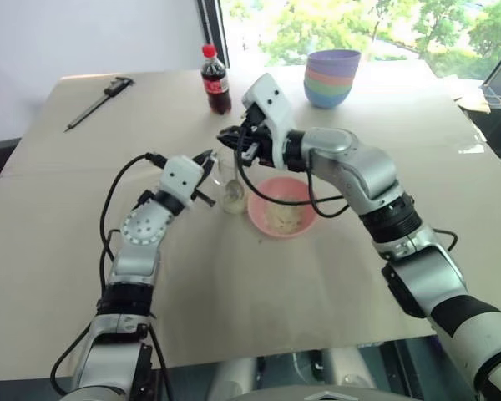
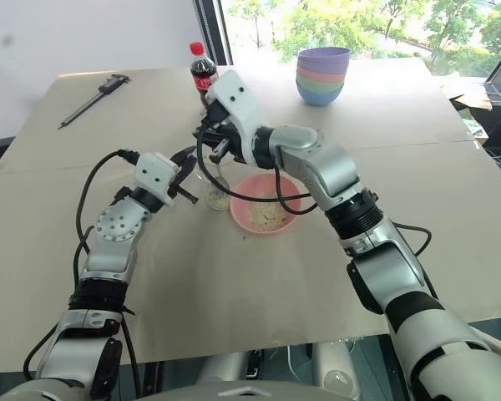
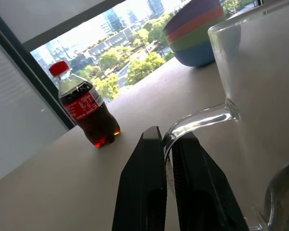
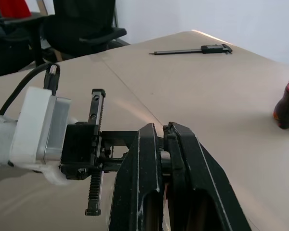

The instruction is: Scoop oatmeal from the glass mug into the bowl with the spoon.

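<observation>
While one glass mug (image 1: 231, 185) stands, four stacked bowls (image 1: 331, 78) wait

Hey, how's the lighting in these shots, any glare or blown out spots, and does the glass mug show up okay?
Head views: daylight from the window; a bright band of glare on the table at the far right. Left wrist view: the window scene behind the cola bottle is washed out; the glass mug reads clearly, its handle between the left gripper fingers. Right wrist view: a pale sheen on the tabletop.

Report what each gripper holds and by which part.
Left gripper pinches the glass mug by its handle. Right gripper is shut on the spoon by its handle's upper end.
</observation>
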Action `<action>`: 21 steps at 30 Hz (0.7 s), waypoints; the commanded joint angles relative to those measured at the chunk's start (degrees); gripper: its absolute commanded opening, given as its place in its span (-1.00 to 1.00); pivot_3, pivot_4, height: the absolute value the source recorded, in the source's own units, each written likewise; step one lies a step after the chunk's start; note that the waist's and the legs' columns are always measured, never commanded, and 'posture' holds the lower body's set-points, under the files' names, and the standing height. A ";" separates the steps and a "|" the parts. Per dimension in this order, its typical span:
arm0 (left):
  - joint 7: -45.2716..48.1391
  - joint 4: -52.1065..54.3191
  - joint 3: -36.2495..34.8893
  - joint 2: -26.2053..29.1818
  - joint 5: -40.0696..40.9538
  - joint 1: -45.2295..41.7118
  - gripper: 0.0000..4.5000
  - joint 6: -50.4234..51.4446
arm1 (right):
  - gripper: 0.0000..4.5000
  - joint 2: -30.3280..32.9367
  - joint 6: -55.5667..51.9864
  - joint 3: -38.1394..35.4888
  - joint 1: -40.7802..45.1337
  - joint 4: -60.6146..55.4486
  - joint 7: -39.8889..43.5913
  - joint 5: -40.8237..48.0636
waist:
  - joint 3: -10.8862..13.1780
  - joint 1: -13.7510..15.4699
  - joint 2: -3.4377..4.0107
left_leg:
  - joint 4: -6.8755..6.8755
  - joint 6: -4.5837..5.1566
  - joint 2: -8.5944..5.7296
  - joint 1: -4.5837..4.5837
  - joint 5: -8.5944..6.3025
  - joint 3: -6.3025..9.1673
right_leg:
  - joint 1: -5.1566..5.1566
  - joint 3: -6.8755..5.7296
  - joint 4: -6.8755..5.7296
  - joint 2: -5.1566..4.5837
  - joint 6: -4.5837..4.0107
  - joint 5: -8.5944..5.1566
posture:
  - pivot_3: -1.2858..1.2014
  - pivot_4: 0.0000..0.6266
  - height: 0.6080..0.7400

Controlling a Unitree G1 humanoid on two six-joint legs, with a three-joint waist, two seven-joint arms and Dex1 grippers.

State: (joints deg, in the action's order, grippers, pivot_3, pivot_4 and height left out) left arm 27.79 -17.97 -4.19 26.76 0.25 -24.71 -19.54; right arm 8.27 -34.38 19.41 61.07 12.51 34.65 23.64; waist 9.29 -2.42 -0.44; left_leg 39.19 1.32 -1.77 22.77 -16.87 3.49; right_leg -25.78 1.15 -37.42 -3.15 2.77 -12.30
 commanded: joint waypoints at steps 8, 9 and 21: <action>0.09 -0.20 -0.78 0.49 0.73 -0.41 -0.97 -4.29 | -1.00 -5.28 -15.70 -11.28 -0.18 -2.49 -1.99 7.58 | 0.00 0.07 0.00 | 0.04 -0.04 0.00 -0.01 0.03 0.05 | -0.01 -0.01 -0.19 -0.04 -0.01 0.00 | 0.03 -0.52 1.00; -0.09 -0.47 -0.74 0.49 0.52 -0.38 -0.97 -4.58 | -1.00 -5.67 -17.50 -12.56 0.09 -2.32 -2.60 8.30 | 0.00 0.08 0.00 | 0.04 -0.05 0.00 -0.01 0.03 0.05 | -0.02 -0.01 -0.20 -0.04 -0.01 0.00 | 0.03 -0.52 1.00; -1.25 -2.19 -0.40 0.36 -0.29 0.01 -0.97 -6.57 | -1.00 -9.37 -31.95 -29.87 4.15 4.57 -13.52 13.88 | 0.00 0.04 0.00 | 0.04 -0.05 -0.03 -0.02 0.03 0.04 | -0.03 0.01 -0.27 -0.08 -0.01 0.00 | 0.03 -0.52 1.00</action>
State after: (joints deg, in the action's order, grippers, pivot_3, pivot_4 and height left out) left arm 27.66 -20.87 -3.97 26.84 -0.08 -24.55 -24.53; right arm -0.02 -64.45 -8.69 63.16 17.42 21.65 34.42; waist 9.29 -2.38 -0.44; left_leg 39.24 1.26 -1.80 22.75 -16.84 3.53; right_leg -25.82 1.16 -37.70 -3.23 2.76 -12.30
